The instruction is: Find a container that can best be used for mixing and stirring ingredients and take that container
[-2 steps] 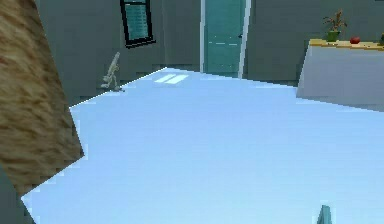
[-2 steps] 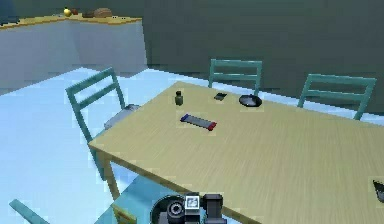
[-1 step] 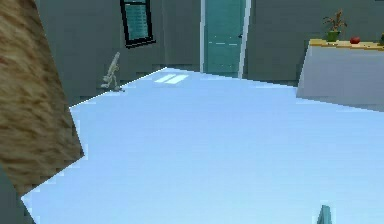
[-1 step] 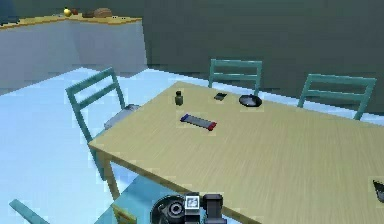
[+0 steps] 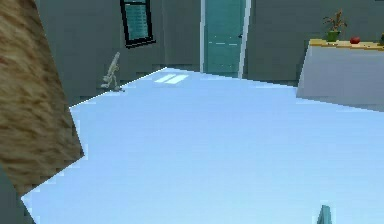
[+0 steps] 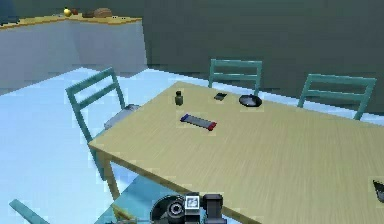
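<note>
On the wooden table (image 6: 250, 160) in the arm side view, a dark shallow bowl-like thing (image 6: 250, 101) lies near the far edge. Close by are a small dark bottle (image 6: 180, 98), a small flat dark thing (image 6: 220, 96) and a flat dark and red thing (image 6: 198, 122). My gripper (image 6: 168, 210) peeks in at the bottom edge by the table's near side, beside its white marked squares (image 6: 190, 208). Its far end is cut off, so I cannot tell whether it holds anything.
Teal chairs (image 6: 100, 100) (image 6: 236, 74) (image 6: 338, 94) stand around the table. A counter (image 6: 70, 45) with small items runs at the arm side view's upper left. The forward view has pale open floor, a teal door (image 5: 223, 36), a counter (image 5: 345, 70) with a plant and a red fruit, and a brown textured block (image 5: 30, 100) at the left.
</note>
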Robot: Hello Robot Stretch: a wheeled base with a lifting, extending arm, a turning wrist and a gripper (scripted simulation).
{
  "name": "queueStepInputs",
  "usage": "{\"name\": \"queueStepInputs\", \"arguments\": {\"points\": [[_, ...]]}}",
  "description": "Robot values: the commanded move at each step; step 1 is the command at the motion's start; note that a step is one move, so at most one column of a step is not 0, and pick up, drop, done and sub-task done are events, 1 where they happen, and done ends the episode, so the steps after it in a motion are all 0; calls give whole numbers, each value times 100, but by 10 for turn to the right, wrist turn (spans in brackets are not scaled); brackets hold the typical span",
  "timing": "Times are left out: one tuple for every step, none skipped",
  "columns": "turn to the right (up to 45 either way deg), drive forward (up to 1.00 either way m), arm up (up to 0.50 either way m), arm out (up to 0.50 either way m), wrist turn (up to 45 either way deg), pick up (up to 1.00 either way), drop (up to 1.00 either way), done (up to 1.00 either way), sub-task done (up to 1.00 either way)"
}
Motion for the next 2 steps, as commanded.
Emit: {"name": "queueStepInputs", "arguments": {"points": [[0,0,0,0,450,0,0,0,0],[0,0,0,0,240,0,0,0,0]]}}
